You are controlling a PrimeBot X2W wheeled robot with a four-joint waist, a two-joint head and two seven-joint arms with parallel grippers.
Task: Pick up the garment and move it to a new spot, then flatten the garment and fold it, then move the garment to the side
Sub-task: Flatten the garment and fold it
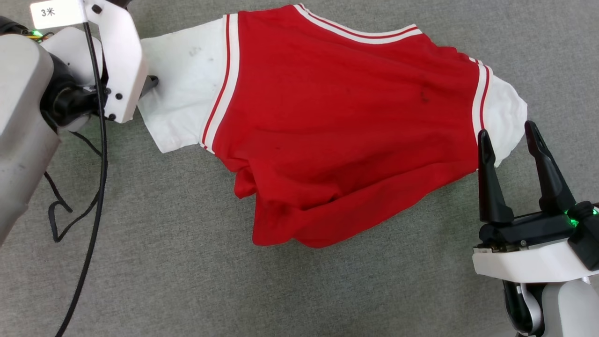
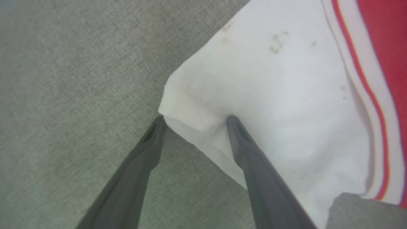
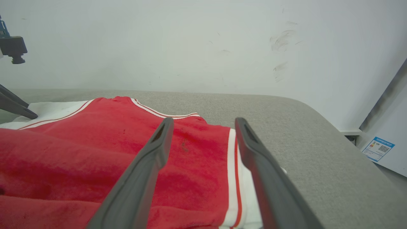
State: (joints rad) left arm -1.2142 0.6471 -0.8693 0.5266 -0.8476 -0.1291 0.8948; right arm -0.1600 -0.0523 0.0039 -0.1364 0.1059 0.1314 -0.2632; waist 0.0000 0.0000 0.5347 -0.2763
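**Item:** the garment (image 1: 337,121), a red jersey with white sleeves and red-white striped trim. It lies spread on the grey cloth-covered tabletop (image 1: 187,281), between the two arms. We note that its lower edge is bunched and tucked under itself, so the hem is hidden. Small dark marks show on the red and faint specks on the white.

**Left tool** (image 2: 196,118): fingers apart, one tip pressed into the white sleeve (image 2: 286,95), the other touching that sleeve's corner. In the head view we make out one dark fingertip past the white wrist housing (image 1: 119,61), which covers the sleeve's outer edge.

**Right tool** (image 1: 506,128): fingers apart, holding nothing, just beside the other sleeve (image 1: 503,112). It does not touch the cloth.

**Writing:** a white tag (image 1: 56,12) on the left arm reads "3米". A blue-and-white sticker (image 3: 378,149) with a square code sits on a pale panel near the wall (image 3: 190,47); its text is too small to read.

**Also:** a black cable (image 1: 96,187), cut off at the bottom edge.
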